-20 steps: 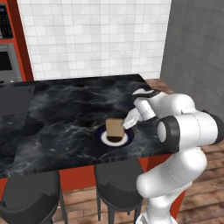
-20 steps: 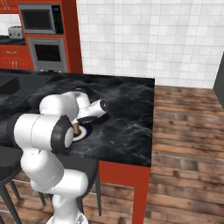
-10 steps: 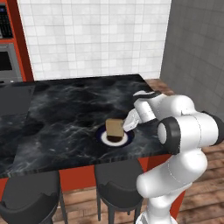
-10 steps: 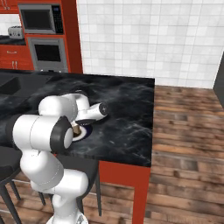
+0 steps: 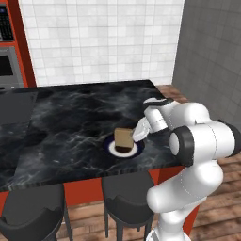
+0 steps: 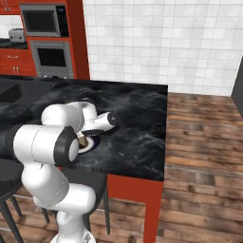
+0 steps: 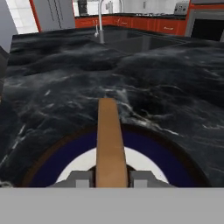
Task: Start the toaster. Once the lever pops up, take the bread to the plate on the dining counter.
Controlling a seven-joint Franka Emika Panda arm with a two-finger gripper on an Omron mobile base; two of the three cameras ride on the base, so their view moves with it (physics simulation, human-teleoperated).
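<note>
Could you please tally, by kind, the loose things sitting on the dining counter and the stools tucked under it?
Bread slices: 1, standing on edge over the plate, between the gripper fingers
Plates: 1
Stools: 2
Total: 4

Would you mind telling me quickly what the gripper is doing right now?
Gripper: shut on the bread, held upright over the plate.
</note>
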